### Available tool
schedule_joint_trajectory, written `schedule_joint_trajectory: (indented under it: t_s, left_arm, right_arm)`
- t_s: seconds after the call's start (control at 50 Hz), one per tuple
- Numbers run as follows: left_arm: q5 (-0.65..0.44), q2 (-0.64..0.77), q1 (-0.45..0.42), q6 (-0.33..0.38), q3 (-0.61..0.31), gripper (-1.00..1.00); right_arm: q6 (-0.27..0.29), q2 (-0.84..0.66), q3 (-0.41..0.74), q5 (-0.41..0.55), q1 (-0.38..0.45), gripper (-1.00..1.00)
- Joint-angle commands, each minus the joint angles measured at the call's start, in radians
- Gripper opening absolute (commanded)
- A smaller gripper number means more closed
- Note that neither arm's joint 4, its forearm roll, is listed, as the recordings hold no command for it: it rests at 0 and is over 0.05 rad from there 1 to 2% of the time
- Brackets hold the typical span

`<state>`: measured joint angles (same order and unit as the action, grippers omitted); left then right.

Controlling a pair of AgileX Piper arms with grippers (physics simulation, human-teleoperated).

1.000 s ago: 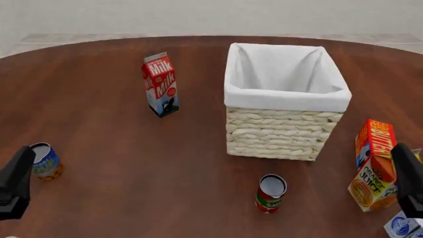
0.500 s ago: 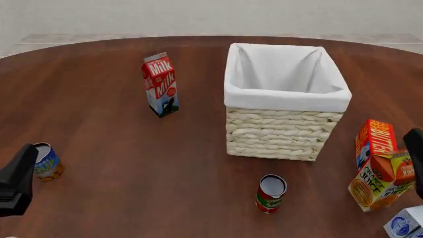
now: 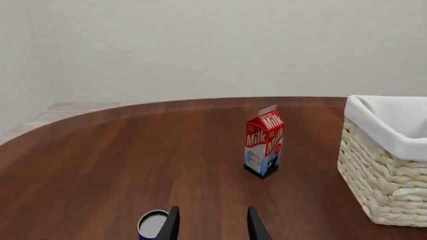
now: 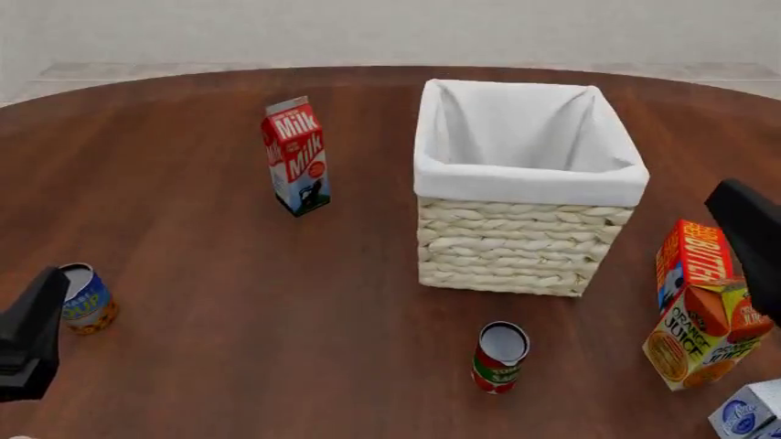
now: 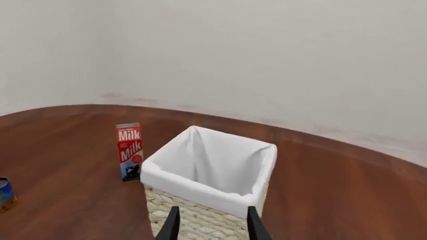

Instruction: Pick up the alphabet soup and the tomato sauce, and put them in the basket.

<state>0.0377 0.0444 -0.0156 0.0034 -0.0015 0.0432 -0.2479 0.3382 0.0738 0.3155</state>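
Observation:
The alphabet soup (image 4: 83, 297), a blue can with an orange base, stands at the table's near left; its grey top (image 3: 152, 224) shows just outside one finger of my left gripper (image 3: 212, 210), which is open and empty. In the front view the left gripper (image 4: 35, 327) is right beside the can. The tomato sauce (image 4: 499, 357), red, white and green, stands upright in front of the basket (image 4: 513, 247). My right gripper (image 5: 212, 210) is open and empty, raised at the right (image 4: 747, 240), and looks down on the basket (image 5: 200, 192).
A milk carton (image 4: 295, 155) stands left of the basket. At the near right are a butter box (image 4: 690, 258), an orange juice carton (image 4: 698, 337) and a small white-and-blue carton (image 4: 747, 416). The round brown table (image 4: 244, 274) ends at a far curved edge.
My right arm has risen and moved farther from the camera over the cartons at the right. The left arm and the cans have barely moved.

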Motion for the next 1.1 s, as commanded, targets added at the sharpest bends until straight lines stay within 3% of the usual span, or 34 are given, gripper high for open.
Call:
schedule_joint_trajectory:
  t_s: [0.02,0.06,0.1,0.26,0.52,0.6,0.66,0.74,0.98,1.04,1.1]
  left_arm:
    - [0.022,0.022,-0.001,0.0,0.0,1.0]
    - [0.034,0.035,-0.003,0.001,0.0,1.0]
    - [0.027,0.032,-0.004,0.001,0.001,1.0]
    - [-0.03,-0.023,-0.005,0.003,0.0,1.0]
    - [-0.006,0.01,-0.01,0.007,0.001,1.0]
    - [0.023,0.04,-0.012,0.007,0.001,1.0]
    - [0.035,0.05,-0.011,0.007,0.001,1.0]
    - [0.058,0.073,-0.011,0.009,0.001,1.0]
    - [-0.021,-0.005,-0.013,0.008,0.001,1.0]
    - [-0.008,0.011,-0.013,0.005,0.001,1.0]
    - [-0.001,0.019,-0.012,0.004,0.001,1.0]
  right_arm:
    - [-0.003,-0.207,0.051,-0.116,0.128,1.0]
    - [0.023,-0.241,0.06,-0.127,0.175,1.0]
    - [0.003,-0.275,0.073,-0.125,0.198,1.0]
    - [0.022,-0.315,0.081,-0.127,0.253,1.0]
    - [0.025,-0.323,0.127,0.022,0.332,1.0]
    - [0.044,-0.336,0.128,0.039,0.332,1.0]
    - [0.006,-0.364,0.136,0.057,0.342,1.0]
    - [0.026,-0.379,0.14,0.075,0.345,1.0]
    - [0.016,-0.452,0.159,0.108,0.38,1.0]
    - [-0.008,-0.491,0.149,0.107,0.408,1.0]
    - [0.017,-0.493,0.134,0.11,0.403,1.0]
